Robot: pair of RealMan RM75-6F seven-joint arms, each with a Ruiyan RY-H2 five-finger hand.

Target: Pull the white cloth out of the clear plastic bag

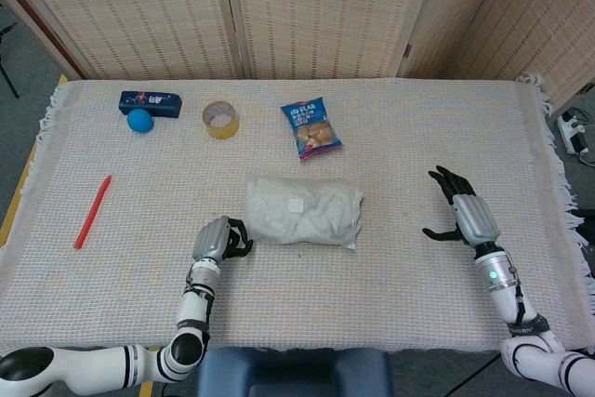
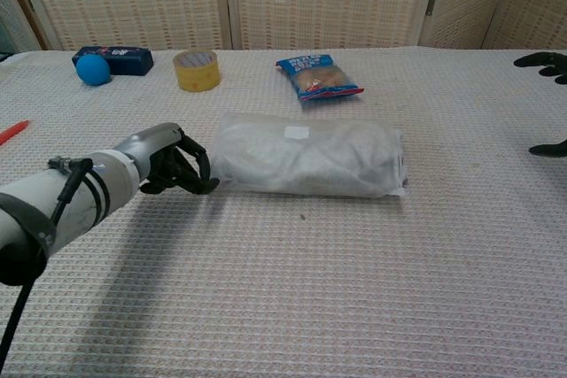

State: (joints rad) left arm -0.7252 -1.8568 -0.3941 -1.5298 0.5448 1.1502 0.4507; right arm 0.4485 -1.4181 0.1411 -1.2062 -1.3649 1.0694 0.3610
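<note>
The clear plastic bag [image 1: 302,213] [image 2: 306,165] lies on its side mid-table, stuffed with the crumpled white cloth [image 1: 316,220] [image 2: 337,161]. A small white label sits on top of the bag. My left hand [image 1: 221,240] [image 2: 173,165] is at the bag's left end, its dark fingers curled onto the bag's edge and gripping it. My right hand [image 1: 462,214] hovers far to the right, fingers spread and holding nothing. In the chest view only its fingertips [image 2: 545,64] show at the right border.
At the back stand a blue snack packet [image 1: 311,127], a roll of yellow tape [image 1: 220,119], a blue ball [image 1: 139,120] and a dark blue box [image 1: 151,100]. A red pen [image 1: 93,211] lies at the left. A woven cloth [image 1: 390,276] covers the table.
</note>
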